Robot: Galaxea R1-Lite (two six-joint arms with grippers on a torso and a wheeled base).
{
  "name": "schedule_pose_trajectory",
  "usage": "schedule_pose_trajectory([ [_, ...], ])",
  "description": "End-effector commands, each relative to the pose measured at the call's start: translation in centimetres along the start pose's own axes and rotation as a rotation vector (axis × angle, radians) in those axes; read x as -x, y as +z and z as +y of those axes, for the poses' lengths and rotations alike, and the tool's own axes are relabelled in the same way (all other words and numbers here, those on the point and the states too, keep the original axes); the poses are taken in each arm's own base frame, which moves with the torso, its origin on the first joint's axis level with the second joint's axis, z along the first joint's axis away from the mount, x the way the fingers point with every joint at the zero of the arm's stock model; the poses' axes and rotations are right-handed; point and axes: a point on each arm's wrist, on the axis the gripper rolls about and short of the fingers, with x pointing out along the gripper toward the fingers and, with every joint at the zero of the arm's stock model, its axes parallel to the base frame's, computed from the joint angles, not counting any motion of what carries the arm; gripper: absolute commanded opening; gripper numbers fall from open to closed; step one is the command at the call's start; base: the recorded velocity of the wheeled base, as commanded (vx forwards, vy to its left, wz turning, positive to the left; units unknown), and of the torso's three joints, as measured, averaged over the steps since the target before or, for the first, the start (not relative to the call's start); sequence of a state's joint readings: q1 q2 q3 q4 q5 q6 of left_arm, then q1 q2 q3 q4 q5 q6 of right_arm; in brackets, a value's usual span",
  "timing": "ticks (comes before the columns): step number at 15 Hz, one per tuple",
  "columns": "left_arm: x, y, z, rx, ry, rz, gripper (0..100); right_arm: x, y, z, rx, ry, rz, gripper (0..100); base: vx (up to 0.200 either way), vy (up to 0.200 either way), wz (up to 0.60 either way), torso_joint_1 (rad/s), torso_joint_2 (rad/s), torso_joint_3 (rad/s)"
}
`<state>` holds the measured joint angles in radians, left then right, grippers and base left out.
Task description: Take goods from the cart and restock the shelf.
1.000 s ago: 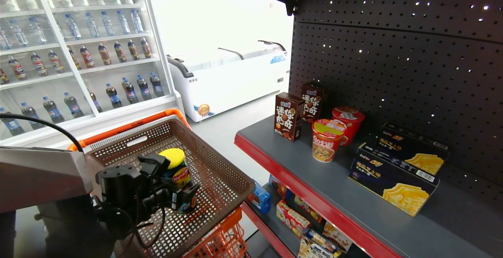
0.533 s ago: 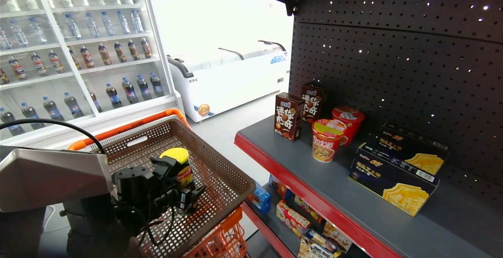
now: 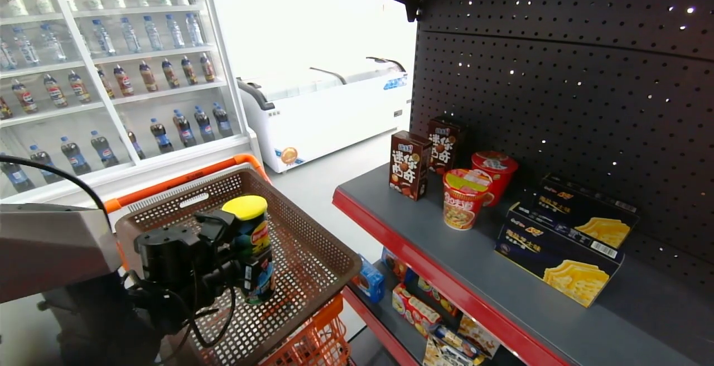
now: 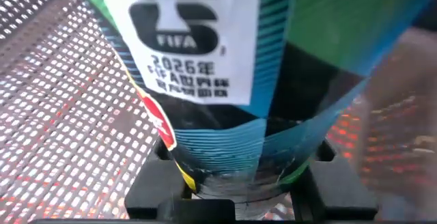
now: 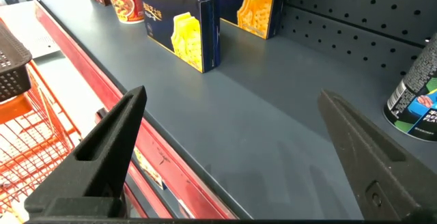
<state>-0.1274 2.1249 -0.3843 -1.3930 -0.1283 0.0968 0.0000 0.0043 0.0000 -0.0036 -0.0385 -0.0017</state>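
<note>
As I read the head view, the yellow-lidded canister (image 3: 252, 240) stands nearly upright inside the brown mesh basket (image 3: 318, 254), near its middle. The left gripper (image 3: 245, 263) is clenched around the canister's lower body from the side nearest me. In the left wrist view the canister (image 4: 225, 80) lies between the black fingers (image 4: 153, 190), pressed on both flanks, with the basket mesh (image 4: 54, 128) behind it. I cannot tell whether its base touches the basket floor.

The basket sits on top of the orange cart (image 3: 184, 179), which stands just beside the red front edge of the shelf (image 3: 435, 277).

The right gripper (image 5: 232, 95) hangs over a bare grey stretch of the shelf (image 5: 259, 135), its jaws spread wide and holding nothing. A dark can (image 5: 418, 98) stands on the shelf near the pegboard, beside that gripper.

Stock on the shelf:
- Two brown boxes (image 3: 410, 165) stand upright at the end nearest the cart.
- Two noodle cups (image 3: 464, 198) stand just beside them, one behind the other.
- Two dark blue boxes (image 3: 558, 260) lie farther along, one in front of the other.

Assorted packets (image 3: 424, 310) fill the lower shelf. A glass-door cooler (image 3: 111, 76) of bottles and a white chest freezer (image 3: 329, 109) stand beyond the cart.
</note>
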Motion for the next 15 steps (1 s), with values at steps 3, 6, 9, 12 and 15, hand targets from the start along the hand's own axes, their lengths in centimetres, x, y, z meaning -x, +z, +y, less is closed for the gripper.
schedule_pose_trajectory([
  [3,11.1,6.3,-0.7,0.032,0.007,-0.019,0,0.0,0.0,0.0,0.000,0.000,-0.001,100,0.000,0.000,0.00,0.000,0.00,0.000],
  [6,18.7,6.7,-1.7,0.032,0.010,0.018,0,0.0,0.0,0.0,0.000,0.000,-0.001,100,0.000,0.000,0.00,0.000,0.00,0.000],
  [9,23.9,5.2,-2.4,0.029,0.076,-0.038,0,0.0,0.0,0.0,0.000,0.000,-0.001,100,0.000,0.000,0.00,0.000,0.00,0.000],
  [12,25.9,3.7,-2.5,0.038,0.126,-0.066,0,0.0,0.0,0.0,0.001,0.000,-0.001,100,0.000,0.000,0.00,0.000,0.00,0.000],
  [15,27.7,2.8,-2.9,-0.011,0.134,-0.087,0,0.0,0.0,0.0,0.000,0.000,-0.001,100,0.000,0.000,0.00,0.000,0.00,0.000],
])
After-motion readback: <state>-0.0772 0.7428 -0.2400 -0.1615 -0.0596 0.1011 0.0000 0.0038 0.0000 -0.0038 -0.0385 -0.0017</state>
